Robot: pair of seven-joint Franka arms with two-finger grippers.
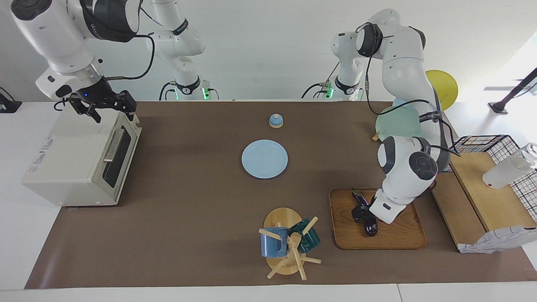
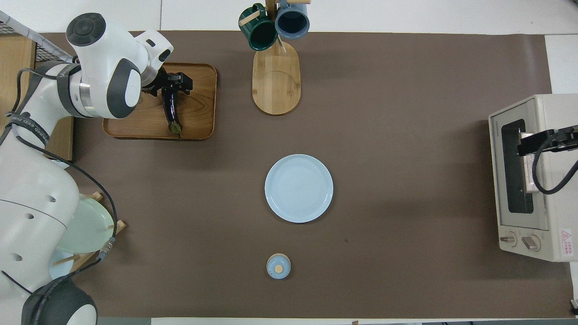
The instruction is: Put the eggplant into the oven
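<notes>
The dark purple eggplant [image 1: 366,216] [image 2: 171,110] lies on a wooden tray [image 1: 398,239] [image 2: 198,113] toward the left arm's end of the table, its stem end pointing toward the robots. My left gripper [image 1: 360,212] [image 2: 174,83] is down at the eggplant, over the part away from the stem. The cream-white oven [image 1: 71,163] [image 2: 555,180] stands at the right arm's end with its dark glass door shut. My right gripper [image 1: 105,108] [image 2: 530,143] hangs just over the oven's top front edge, above the door handle [image 1: 113,144].
A light blue plate [image 1: 264,159] [image 2: 299,188] lies mid-table, with a small blue lidded dish [image 1: 276,121] [image 2: 278,266] nearer to the robots. A mug tree [image 1: 289,243] [image 2: 276,81] with two mugs stands beside the tray. A plate rack [image 1: 396,121] and wire basket [image 1: 503,144] are at the left arm's end.
</notes>
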